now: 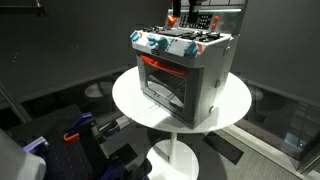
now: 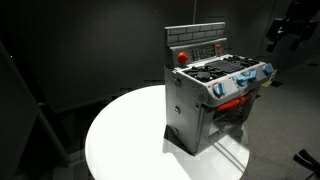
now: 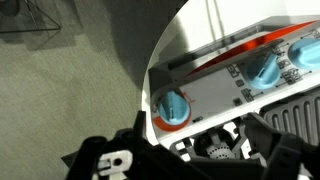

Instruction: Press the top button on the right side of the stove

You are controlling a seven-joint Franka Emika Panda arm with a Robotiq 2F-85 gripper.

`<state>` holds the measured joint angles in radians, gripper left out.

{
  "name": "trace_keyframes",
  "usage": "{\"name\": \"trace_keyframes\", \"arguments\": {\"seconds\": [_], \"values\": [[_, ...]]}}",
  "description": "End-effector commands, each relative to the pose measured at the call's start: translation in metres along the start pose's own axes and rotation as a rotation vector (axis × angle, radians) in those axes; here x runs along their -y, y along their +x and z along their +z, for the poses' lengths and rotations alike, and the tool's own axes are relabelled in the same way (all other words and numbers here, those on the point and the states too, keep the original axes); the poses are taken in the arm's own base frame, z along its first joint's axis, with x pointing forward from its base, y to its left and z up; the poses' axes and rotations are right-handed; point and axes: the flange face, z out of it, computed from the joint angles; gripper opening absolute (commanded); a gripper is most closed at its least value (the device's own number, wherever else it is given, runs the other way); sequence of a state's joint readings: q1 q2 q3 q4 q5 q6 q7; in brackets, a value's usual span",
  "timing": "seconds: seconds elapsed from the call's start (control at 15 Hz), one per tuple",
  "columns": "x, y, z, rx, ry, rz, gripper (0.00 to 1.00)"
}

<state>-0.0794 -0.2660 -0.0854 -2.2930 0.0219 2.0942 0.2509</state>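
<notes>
Beyond the stove (image 2: pixel 215 95), claw (image 2: pixel 286 34) dark, indistinct.

A round white pedestal table (image 1: pixel 236 100) stands mid-scene in both exterior views. Behind it hangs a dark backdrop (image 2: pixel 80 45). Below it lies grey carpet (image 3: pixel 60 95), and near its base sits a blue-and-black device (image 1: pixel 80 128).

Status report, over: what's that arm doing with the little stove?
Gripper open, hovering near the stove's knob front, touching nothing. Stove upright on the round white table, button not yet pressed. No obstacle seen between.
</notes>
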Motion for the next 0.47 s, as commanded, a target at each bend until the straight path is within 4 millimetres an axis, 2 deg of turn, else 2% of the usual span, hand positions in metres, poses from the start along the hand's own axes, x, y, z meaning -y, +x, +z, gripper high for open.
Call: {"name": "trace_keyframes", "arguments": {"seconds": [0.0, 0.13, 0.2, 0.4], "values": [[-0.0133, -0.0250, -0.0081, 0.000, 0.004, -0.042, 1.00], [-0.0152, -0.0303, -0.0076, 0.007, 0.005, -0.049, 1.00], [-0.0073, -0.0203, -0.0036, 0.003, 0.005, -0.028, 1.00], [-0.0072, -0.0223, -0.0027, 0.006, 0.004, -0.030, 1.00]]}}
